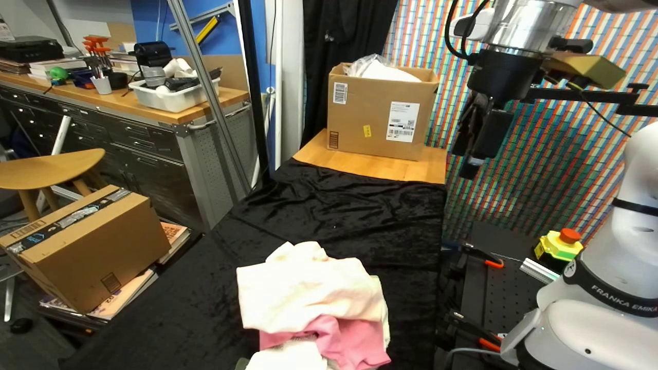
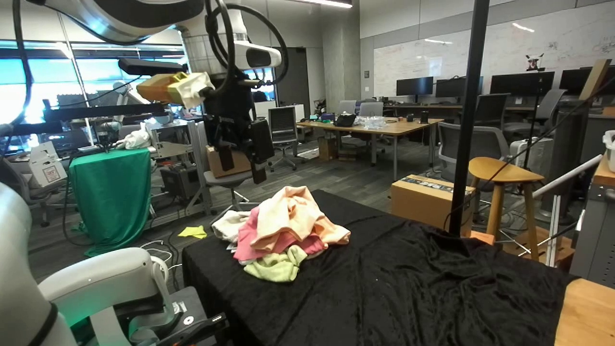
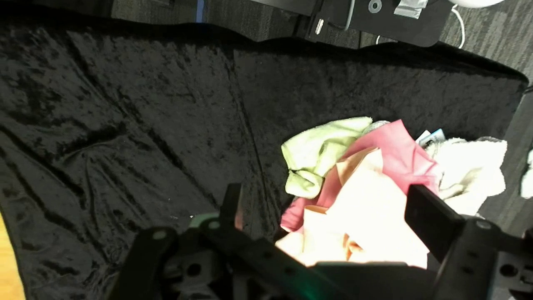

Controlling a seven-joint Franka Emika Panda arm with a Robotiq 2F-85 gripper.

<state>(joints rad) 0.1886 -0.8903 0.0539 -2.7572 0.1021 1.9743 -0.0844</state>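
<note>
A: Where does the pincer [image 3: 325,204] hang?
B: A Franka robot arm [image 1: 617,257] holds its black pincer aloft, well apart from a heap of cloths [image 2: 283,226] on a table [image 1: 380,167] draped in black fabric [image 2: 384,288].
A: Is it gripping?
B: Released: the fingers [image 3: 431,221] stand wide apart, and the wrist view looks down past them onto the heap.
A: What lies in the heap?
B: A crumpled peach cloth [image 2: 295,216] tops it, over a pink cloth [image 2: 247,235]. A pale green cloth [image 2: 276,265] juts from the edge onto the black fabric, and a white cloth [image 3: 474,171] spreads beside the pink one. A small white-and-blue tag [image 3: 433,137] shows next to the white cloth in the wrist view.
A: And on the table's bare wooden end?
B: An open cardboard box [image 1: 380,113] sits there, well apart from the cloths, clear plastic [image 1: 362,64] poking out of its top.
A: What stands around the table?
B: Near the robot arm's base in an exterior view, a red-topped yellow emergency stop [image 1: 560,244]. Across the table from the arm, a taped carton [image 1: 87,246] and a wooden stool [image 1: 46,169], both visible in both exterior views.
</note>
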